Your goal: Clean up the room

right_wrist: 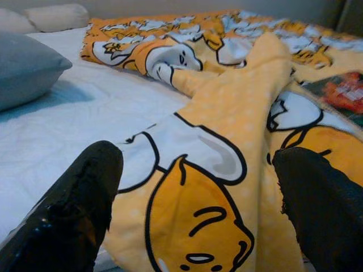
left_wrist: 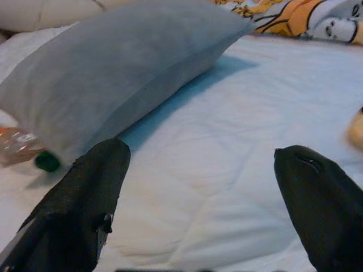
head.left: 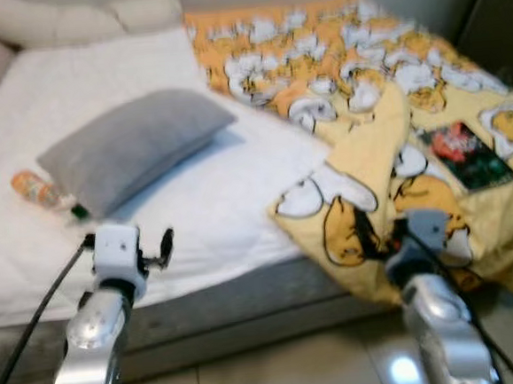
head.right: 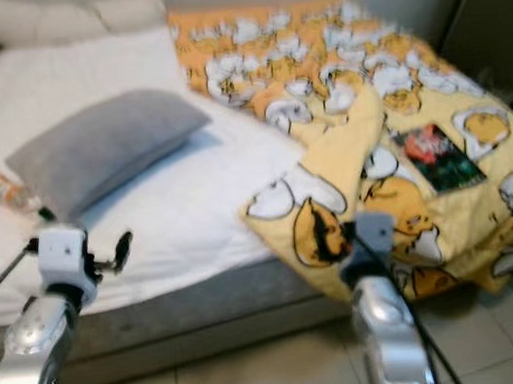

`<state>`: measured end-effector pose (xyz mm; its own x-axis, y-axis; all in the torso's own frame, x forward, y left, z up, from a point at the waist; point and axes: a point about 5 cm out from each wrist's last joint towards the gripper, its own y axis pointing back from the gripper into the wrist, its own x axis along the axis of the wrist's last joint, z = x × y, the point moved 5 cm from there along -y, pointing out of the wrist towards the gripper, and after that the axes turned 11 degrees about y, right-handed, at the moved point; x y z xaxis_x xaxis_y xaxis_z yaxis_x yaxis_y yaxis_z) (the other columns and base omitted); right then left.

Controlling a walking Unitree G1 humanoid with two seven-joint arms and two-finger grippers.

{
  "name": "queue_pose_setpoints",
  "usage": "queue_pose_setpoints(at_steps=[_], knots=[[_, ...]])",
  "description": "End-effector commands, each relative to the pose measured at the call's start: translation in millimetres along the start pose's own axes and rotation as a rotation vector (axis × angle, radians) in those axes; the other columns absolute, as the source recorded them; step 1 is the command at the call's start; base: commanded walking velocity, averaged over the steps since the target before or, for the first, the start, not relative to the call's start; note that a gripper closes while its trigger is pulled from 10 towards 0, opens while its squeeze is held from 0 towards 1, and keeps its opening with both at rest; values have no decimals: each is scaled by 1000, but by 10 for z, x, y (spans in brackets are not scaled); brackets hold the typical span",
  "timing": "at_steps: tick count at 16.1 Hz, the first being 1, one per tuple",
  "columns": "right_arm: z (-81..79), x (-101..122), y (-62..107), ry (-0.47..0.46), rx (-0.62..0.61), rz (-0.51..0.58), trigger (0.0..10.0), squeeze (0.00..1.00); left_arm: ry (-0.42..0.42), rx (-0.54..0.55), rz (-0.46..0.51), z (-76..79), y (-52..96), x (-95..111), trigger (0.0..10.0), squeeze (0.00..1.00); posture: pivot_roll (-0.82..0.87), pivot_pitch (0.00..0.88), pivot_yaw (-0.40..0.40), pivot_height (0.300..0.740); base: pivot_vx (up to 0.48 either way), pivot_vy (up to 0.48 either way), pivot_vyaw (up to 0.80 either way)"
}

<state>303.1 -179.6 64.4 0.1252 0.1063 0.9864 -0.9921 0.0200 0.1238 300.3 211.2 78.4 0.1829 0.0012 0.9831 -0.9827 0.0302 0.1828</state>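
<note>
Here, left to right. Bottle [head.left: 36, 191]: orange, lying on the white sheet [head.left: 196, 214] near the bed's left side, its green cap tucked against the grey pillow [head.left: 133, 144]. Pillow: flat, angled, open sheet all round its right side. Left gripper [left_wrist: 198, 192]: fingers spread wide, holding nothing, poised over the bed's front edge just short of pillow and bottle. Blanket [head.left: 364, 86]: yellow cartoon print, bunched on the bed's right half, its folded corner hanging over the front edge. Right gripper [right_wrist: 195, 198]: fingers wide apart, empty, at that overhanging corner. Book [head.left: 465, 155]: dark cover, lying on the blanket near the right edge. Floor [head.left: 279, 368]: tiled, along the bed's front.
</note>
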Motion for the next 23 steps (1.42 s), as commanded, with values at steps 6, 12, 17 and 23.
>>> queue_pose_setpoints(at_steps=[6, 12, 17, 23], knots=[[-34, 199, -72, -25, 87, 68, 0, 0, 29, -15, 34, 86, -72, 93, 0, 0, 60, 0, -22, 740, 0, 461, 0], [7, 274, -156, -11, 94, 90, 0, 0, 34, -17, 61, 126, -167, 157, 0, 0, 63, 0, -30, 740, 0, 472, 0], [-91, 311, -200, 10, 103, 114, 10000, 0, 30, -22, 54, 88, -232, 205, 10000, 0, 76, 0, -27, 740, 0, 153, 0], [-55, 277, -226, -18, 74, 81, 10000, 1000, 21, -40, 48, 112, -215, 209, 10000, 1000, 86, 0, -28, 740, 0, 0, 0]])
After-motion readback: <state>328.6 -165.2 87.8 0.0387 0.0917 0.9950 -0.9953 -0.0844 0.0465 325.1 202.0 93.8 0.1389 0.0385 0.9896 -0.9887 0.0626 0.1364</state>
